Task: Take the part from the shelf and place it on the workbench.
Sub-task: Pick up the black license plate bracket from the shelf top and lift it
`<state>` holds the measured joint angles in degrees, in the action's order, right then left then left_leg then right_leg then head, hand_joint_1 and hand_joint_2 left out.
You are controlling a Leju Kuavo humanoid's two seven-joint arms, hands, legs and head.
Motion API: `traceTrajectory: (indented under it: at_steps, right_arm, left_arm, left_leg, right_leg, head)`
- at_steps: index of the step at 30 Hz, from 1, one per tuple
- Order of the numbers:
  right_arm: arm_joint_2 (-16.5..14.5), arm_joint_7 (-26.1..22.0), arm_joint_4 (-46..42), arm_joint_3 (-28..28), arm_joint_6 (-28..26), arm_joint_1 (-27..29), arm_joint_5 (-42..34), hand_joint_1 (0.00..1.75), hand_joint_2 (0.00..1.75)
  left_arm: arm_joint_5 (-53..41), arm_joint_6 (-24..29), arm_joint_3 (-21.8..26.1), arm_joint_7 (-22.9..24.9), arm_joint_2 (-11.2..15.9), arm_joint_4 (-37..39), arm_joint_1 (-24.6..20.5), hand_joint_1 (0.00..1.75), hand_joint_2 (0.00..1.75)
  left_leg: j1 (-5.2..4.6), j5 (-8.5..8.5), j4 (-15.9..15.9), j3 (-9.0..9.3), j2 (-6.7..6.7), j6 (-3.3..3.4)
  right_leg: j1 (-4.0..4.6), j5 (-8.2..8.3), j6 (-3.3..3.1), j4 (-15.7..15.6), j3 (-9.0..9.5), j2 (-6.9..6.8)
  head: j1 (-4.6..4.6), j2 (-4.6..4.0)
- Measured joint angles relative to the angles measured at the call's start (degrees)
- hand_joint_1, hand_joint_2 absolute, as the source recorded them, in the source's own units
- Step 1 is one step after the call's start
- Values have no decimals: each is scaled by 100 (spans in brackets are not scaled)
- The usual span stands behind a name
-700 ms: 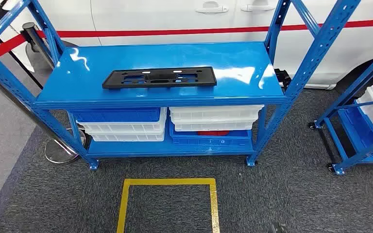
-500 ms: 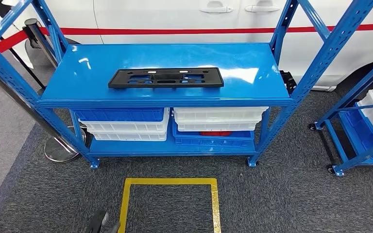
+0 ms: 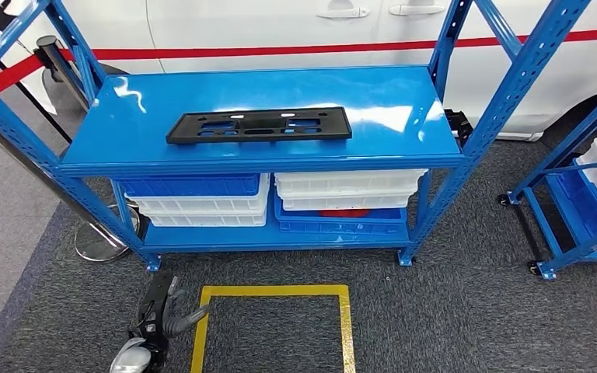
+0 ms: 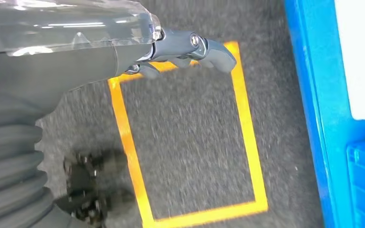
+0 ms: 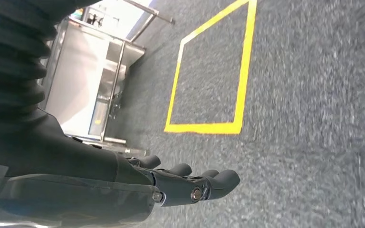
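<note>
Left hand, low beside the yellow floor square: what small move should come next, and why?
Probably raise the left hand up and forward toward the black part. The part lies flat and untouched on the blue shelf's top level, while the hand holds nothing and hangs near the carpet, well below it.

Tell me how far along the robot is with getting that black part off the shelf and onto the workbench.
Nothing looks done yet: the black part lies flat on the blue shelf's top level, untouched. In hand: the left hand hangs low over the carpet beside the yellow floor square, holding nothing; the right hand hangs empty too. Left: reach, grip, lift, carry it to the workbench.
</note>
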<state>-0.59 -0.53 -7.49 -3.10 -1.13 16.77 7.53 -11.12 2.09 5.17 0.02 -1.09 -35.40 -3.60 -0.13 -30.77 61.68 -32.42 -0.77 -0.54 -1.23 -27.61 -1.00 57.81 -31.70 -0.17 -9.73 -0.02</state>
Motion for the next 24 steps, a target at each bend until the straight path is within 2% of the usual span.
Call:
traceTrajectory:
  at_steps: [2, 3, 4, 5, 7, 9, 10, 12, 14, 15, 17, 18, 19, 20, 21, 23, 24]
  right_arm:
    - [-30, -28, 28, -113, -41, -63, 211, 0, 175]
    - [-46, -40, 38, -167, -61, -107, 311, 0, 175]
    - [-64, -50, 43, -218, -81, -155, 413, 0, 131]
    - [-82, -60, 46, -270, -103, -203, 515, 0, 87]
    - [-123, -73, 47, -374, -153, -303, 733, 0, 0]
    - [-151, -91, 48, -478, -201, -407, 949, 0, 0]
    - [-161, -103, 49, -527, -223, -459, 1050, 0, 0]
    - [-181, -132, 49, -631, -263, -564, 1262, 0, 0]
    - [-199, -164, 49, -732, -300, -677, 1474, 0, 0]
    - [-206, -185, 47, -782, -320, -737, 1583, 0, 0]
    - [-219, -235, 44, -890, -364, -859, 1804, 0, 0]
    - [-223, -262, 42, -941, -388, -915, 1910, 0, 0]
    - [-227, -288, 39, -993, -411, -971, 2012, 0, 0]
    - [-231, -317, 33, -1046, -434, -1025, 2114, 0, 0]
    - [-235, -346, 25, -1094, -457, -1083, 2212, 0, 0]
    - [-242, -416, 1, -1197, -508, -1204, 2415, 0, 0]
    - [-248, -451, -9, -1246, -537, -1271, 2523, 0, 0]
  left_arm:
    - [-302, 55, 157, 8, -35, 10, -26, 0, 175]
    - [-443, 81, 234, 15, -52, 22, -30, 0, 175]
    - [-581, 106, 308, 25, -71, 39, -30, 0, 131]
    - [-725, 134, 381, 36, -88, 58, -30, 0, 87]
    - [-1029, 194, 544, 51, -124, 105, -36, 0, 0]
    - [-1328, 258, 705, 68, -165, 167, -49, 0, 0]
    - [-1468, 288, 780, 76, -186, 204, -52, 0, 0]
    - [-1761, 352, 940, 91, -232, 285, -45, 0, 0]
    - [-2061, 416, 1094, 96, -288, 369, -42, 0, 0]
    - [-2217, 450, 1172, 98, -315, 416, -48, 0, 0]
    - [-2537, 515, 1335, 106, -369, 527, -55, 0, 0]
    - [-2689, 545, 1415, 113, -397, 588, -54, 0, 0]
    - [-2836, 572, 1494, 121, -425, 646, -51, 0, 0]
    - [-2982, 601, 1571, 129, -451, 704, -49, 0, 0]
    - [-3119, 629, 1644, 133, -479, 755, -49, 0, 0]
    - [-3399, 693, 1792, 141, -532, 857, -53, 0, 0]
    - [-3546, 727, 1869, 145, -554, 912, -58, 0, 0]
  left_leg:
    - [36, -376, 756, -350, 16, -50]
    - [53, -481, 1073, -506, 21, -71]
    - [68, -474, 1210, -582, 26, -86]
    - [80, -355, 1128, -553, 31, -95]
    - [99, 78, 401, -225, 41, -90]
    - [84, 318, -242, 73, 42, -55]
    - [72, 325, -353, 120, 39, -30]
    - [59, 320, -370, 116, 32, 36]
    - [74, 350, -414, 121, 35, 121]
    - [82, 364, -437, 128, 39, 162]
    - [68, 369, -451, 131, 51, 217]
    - [56, 367, -450, 131, 54, 226]
    - [47, 362, -448, 136, 54, 234]
    - [41, 357, -447, 145, 49, 238]
    - [37, 349, -445, 161, 40, 237]
    - [28, 319, -436, 190, 25, 216]
    - [14, 300, -418, 192, 20, 192]
  right_leg:
    - [4, -5, -25, -1, 0, 3]
    - [6, -11, -27, 1, 3, 4]
    - [5, -18, -23, 3, 11, 7]
    - [2, -29, -14, 4, 27, 11]
    - [-5, -63, 24, 6, 79, 17]
    - [7, -95, 78, 19, 109, 20]
    - [16, -99, 108, 22, 108, 20]
    - [25, -89, 169, 12, 101, 20]
    - [12, -181, 226, 125, 57, 18]
    - [5, -315, 246, 339, -41, 19]
    - [-2, -692, 273, 1098, -415, 19]
    - [-2, -830, 282, 1479, -612, 19]
    - [-2, -865, 286, 1712, -743, 18]
    - [-1, -779, 281, 1719, -768, 18]
    - [-1, -597, 267, 1525, -694, 18]
    - [9, -157, 215, 761, -350, 19]
    - [20, -33, 189, 417, -201, 19]
  head:
    - [0, 0]
    - [0, 0]
    - [0, 0]
    - [0, 0]
    - [0, 0]
    - [0, 0]
    - [0, 0]
    - [1, 0]
    - [2, 0]
    - [2, 0]
    - [2, 0]
    - [2, 0]
    - [2, 0]
    - [2, 0]
    - [2, 0]
    - [2, 0]
    - [2, 0]
